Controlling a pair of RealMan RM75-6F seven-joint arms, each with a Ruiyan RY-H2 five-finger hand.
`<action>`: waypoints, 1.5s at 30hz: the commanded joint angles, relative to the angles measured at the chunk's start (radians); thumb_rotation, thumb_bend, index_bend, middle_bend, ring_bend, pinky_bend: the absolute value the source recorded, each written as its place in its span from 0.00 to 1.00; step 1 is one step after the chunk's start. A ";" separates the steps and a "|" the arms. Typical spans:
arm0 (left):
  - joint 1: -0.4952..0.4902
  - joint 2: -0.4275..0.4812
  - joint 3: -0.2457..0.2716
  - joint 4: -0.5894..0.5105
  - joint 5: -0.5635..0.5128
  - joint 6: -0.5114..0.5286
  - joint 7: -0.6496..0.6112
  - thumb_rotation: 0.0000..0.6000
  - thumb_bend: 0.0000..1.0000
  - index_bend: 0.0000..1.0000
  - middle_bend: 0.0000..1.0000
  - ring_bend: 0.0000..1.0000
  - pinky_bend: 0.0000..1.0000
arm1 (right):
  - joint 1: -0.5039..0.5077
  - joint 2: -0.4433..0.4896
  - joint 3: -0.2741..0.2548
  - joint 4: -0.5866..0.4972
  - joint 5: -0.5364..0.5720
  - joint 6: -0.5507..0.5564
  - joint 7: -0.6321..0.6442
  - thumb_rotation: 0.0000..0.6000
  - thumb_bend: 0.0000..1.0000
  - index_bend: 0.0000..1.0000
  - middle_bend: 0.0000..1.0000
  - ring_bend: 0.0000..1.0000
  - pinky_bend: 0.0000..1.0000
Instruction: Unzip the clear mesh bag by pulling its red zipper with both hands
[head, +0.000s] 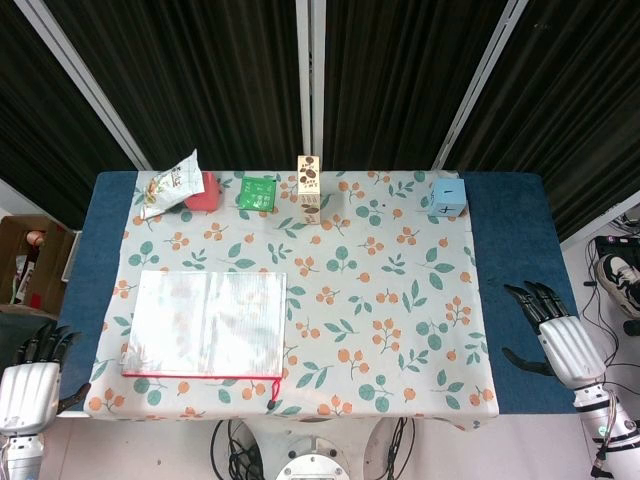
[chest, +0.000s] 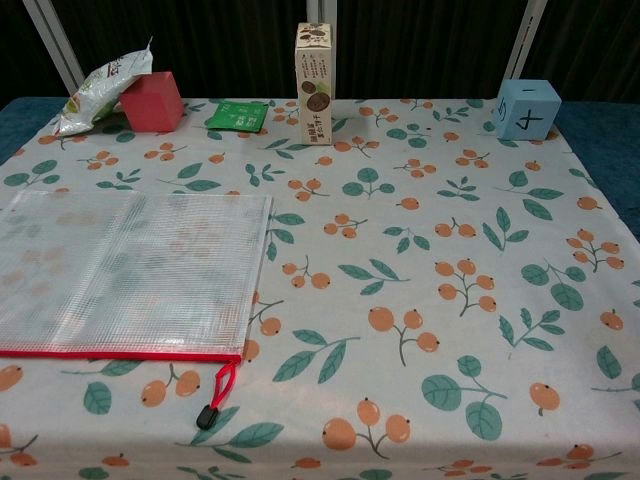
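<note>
The clear mesh bag (head: 207, 323) (chest: 125, 272) lies flat on the left half of the floral cloth. Its red zipper (head: 200, 376) (chest: 120, 352) runs along the near edge and looks closed. The red pull cord (head: 272, 392) (chest: 218, 390) dangles at the bag's near right corner. My left hand (head: 33, 375) hovers off the table's near left corner, fingers apart and holding nothing. My right hand (head: 556, 330) stays over the blue table edge at the right, fingers spread and empty. Neither hand shows in the chest view.
Along the far edge stand a snack packet (head: 170, 182) (chest: 103, 88), a red block (head: 205, 192) (chest: 152, 101), a green sachet (head: 257, 192) (chest: 238, 116), an upright carton (head: 309, 188) (chest: 313, 83) and a blue cube (head: 447, 196) (chest: 527, 108). A cardboard box (head: 25, 255) sits left of the table.
</note>
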 joint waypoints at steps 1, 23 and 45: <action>-0.001 -0.001 -0.001 0.000 -0.003 -0.003 0.000 1.00 0.02 0.24 0.18 0.12 0.21 | 0.006 -0.001 0.001 -0.002 0.003 -0.008 -0.006 1.00 0.15 0.05 0.13 0.00 0.05; -0.358 -0.047 0.032 -0.039 0.319 -0.374 -0.031 1.00 0.21 0.34 0.18 0.12 0.21 | 0.029 0.044 0.013 -0.051 -0.025 0.015 -0.015 1.00 0.15 0.05 0.13 0.00 0.05; -0.610 -0.262 0.072 0.086 0.410 -0.615 0.086 1.00 0.17 0.42 0.19 0.12 0.19 | -0.025 0.047 -0.001 -0.045 -0.005 0.069 -0.022 1.00 0.15 0.05 0.13 0.00 0.05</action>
